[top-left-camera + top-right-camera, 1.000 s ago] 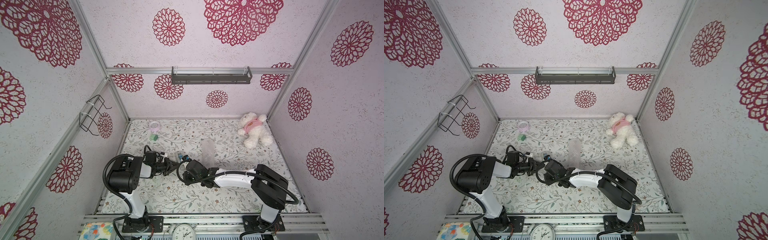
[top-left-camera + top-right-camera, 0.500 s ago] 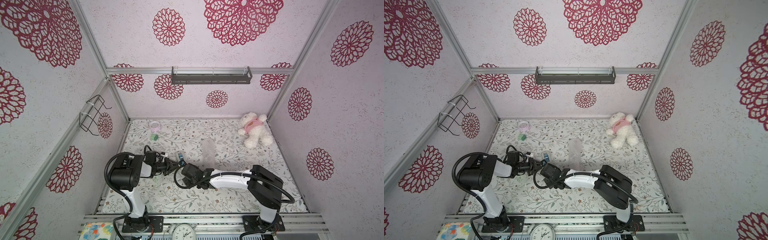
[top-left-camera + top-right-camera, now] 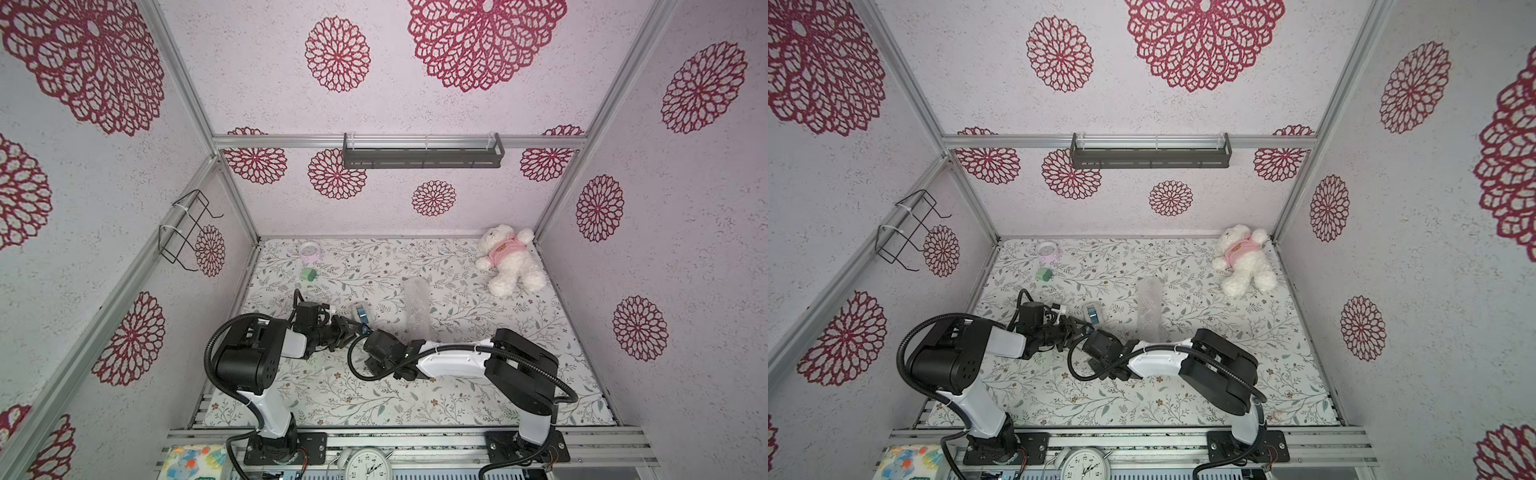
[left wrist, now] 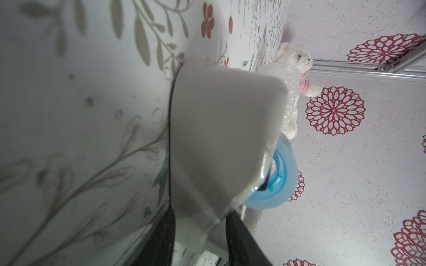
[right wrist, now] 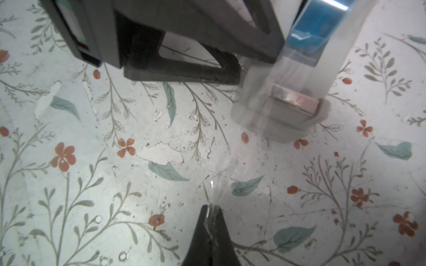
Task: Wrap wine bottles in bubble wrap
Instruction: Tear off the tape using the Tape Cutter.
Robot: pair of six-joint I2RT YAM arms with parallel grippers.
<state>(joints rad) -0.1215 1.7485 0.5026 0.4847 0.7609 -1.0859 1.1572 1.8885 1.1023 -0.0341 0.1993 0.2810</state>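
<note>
Clear tape strip [image 5: 221,182] is stretching from tape dispenser [image 5: 288,103] to right gripper [image 5: 211,213], clamped on it; left gripper [image 4: 200,214] is straddling dispenser, grip unclear.

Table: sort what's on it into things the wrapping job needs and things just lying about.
Job in hand:
- rolled bubble wrap
- tape dispenser
- tape strip, pinched in the right gripper

Lying about:
- teddy bear
- pink round item
- green block
</note>
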